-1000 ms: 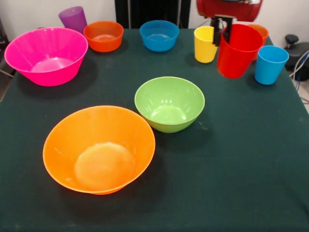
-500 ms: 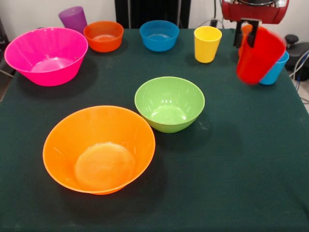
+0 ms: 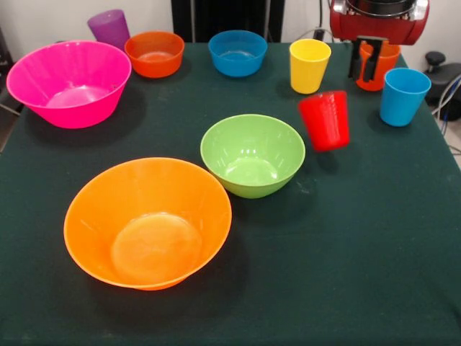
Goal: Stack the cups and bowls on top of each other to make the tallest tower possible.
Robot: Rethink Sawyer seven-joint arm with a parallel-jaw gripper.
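The end effector (image 3: 368,61) hangs at the far right with its fingers apart and holding nothing, in front of the orange cup (image 3: 374,68). The red cup (image 3: 325,120), tilted, is right of the green bowl (image 3: 252,153), apart from it, in the air above the surface (image 3: 360,252).

Dark green table (image 3: 374,274) carries five bowls (image 3: 253,154) and four cups (image 3: 309,65) scattered singly, none stacked

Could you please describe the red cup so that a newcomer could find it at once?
Start at the lime green bowl in the table's middle. Just right of its rim is the red cup, tilted, with its rim facing away. Unlike the upright yellow cup and light blue cup beyond, it shows no opening.
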